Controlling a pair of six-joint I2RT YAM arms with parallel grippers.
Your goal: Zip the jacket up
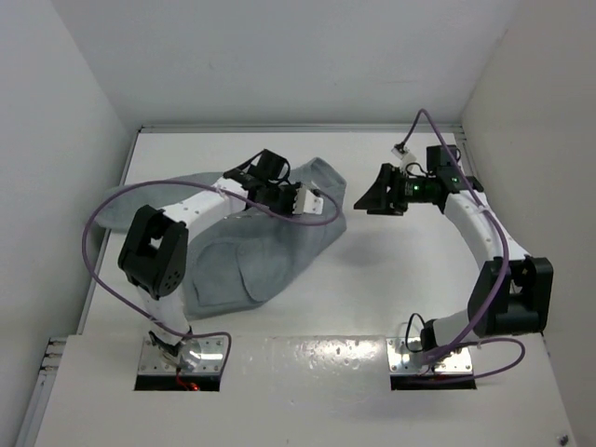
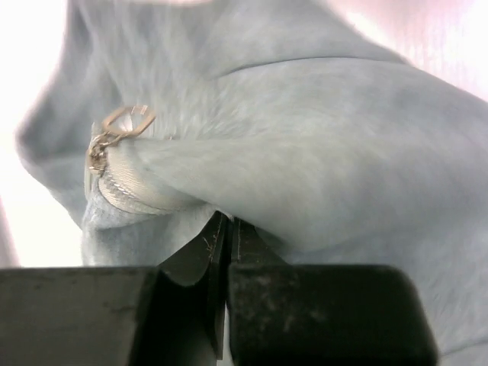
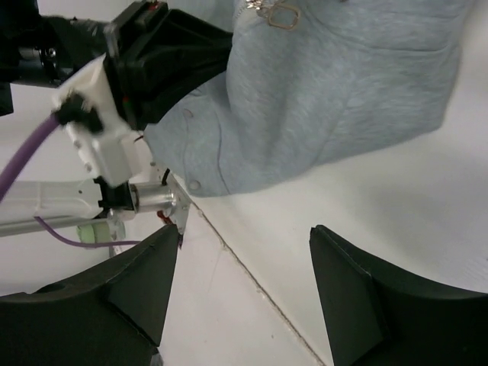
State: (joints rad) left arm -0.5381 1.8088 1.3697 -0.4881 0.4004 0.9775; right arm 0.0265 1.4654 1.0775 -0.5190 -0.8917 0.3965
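The jacket [image 1: 270, 251] lies left of centre on the surface [image 1: 372, 307]. Left jaws are pinched on fabric near the pull [image 2: 122, 122]; right jaws gape empty (beside it). Tension the fabric, then guide the right jaws onto the pull.

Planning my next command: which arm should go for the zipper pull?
Right. The right gripper is open, free, facing the jacket, zipper pull in its view. The left gripper is shut on fabric near the pull, probably better as the anchor.
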